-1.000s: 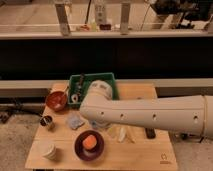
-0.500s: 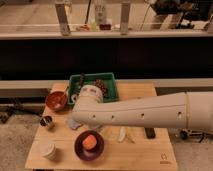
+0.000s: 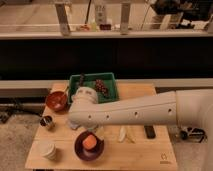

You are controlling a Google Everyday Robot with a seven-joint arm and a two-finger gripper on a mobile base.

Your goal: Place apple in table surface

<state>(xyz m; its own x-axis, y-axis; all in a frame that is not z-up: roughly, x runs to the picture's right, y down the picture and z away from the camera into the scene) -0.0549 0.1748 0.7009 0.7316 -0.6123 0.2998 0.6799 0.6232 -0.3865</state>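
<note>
The apple point(image 3: 90, 141), small and orange-red, lies on a dark maroon plate point(image 3: 80, 150) at the front left of the light tan table surface point(image 3: 135, 156). My white arm point(image 3: 135, 112) reaches in from the right across the table. My gripper point(image 3: 86, 126) is at the arm's left end, mostly hidden under the arm, just behind and above the plate. The apple is apart from the gripper and rests on the plate.
A green tray point(image 3: 111, 80) holding dark items stands at the back. A reddish-brown bowl point(image 3: 56, 100) is at the back left. A small dark cup point(image 3: 47, 121) and a white cup point(image 3: 48, 149) stand on the left. Pale pieces point(image 3: 125, 134) and a dark object point(image 3: 149, 131) lie under the arm.
The arm's left end has moved left and toward the front, closer to the plate. The apple has stayed on the plate.
</note>
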